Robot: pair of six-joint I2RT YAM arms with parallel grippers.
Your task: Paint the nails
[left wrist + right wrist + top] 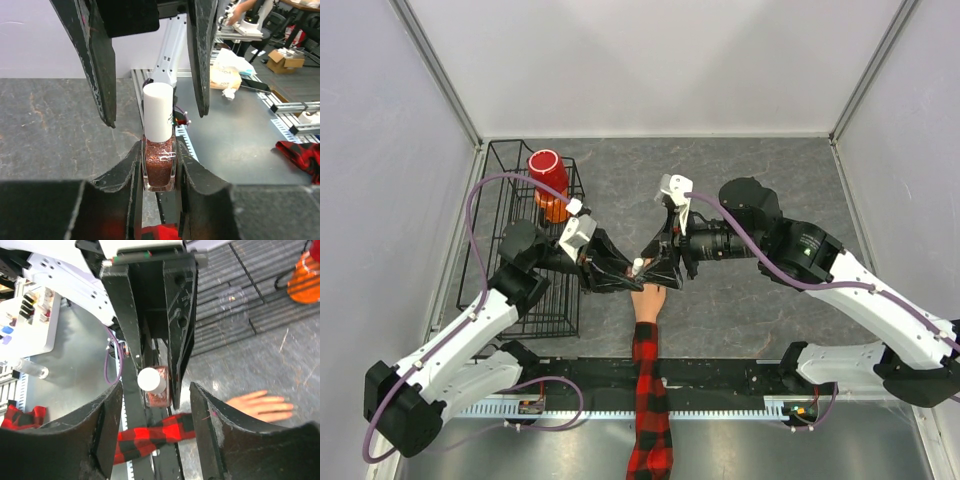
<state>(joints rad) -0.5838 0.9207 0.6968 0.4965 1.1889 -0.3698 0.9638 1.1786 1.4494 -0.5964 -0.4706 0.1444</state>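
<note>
My left gripper (630, 272) (159, 151) is shut on a small nail polish bottle (160, 162) of reddish glitter with a white cap (158, 112), held upright above the mannequin hand. My right gripper (658, 266) (156, 390) is open, its fingers (102, 65) on either side of the cap without touching it. The bottle also shows in the right wrist view (159, 390). The peach mannequin hand (648, 303) (262, 405) lies flat on the table with its red-and-black plaid sleeve (650, 410) (150, 435) towards the near edge. Its nails are too small to make out.
A black wire basket (490, 300) stands at the left, holding a red cup (548, 170) and an orange item (555, 208) (306, 280). A black and silver rail (740, 380) runs along the near edge under the sleeve.
</note>
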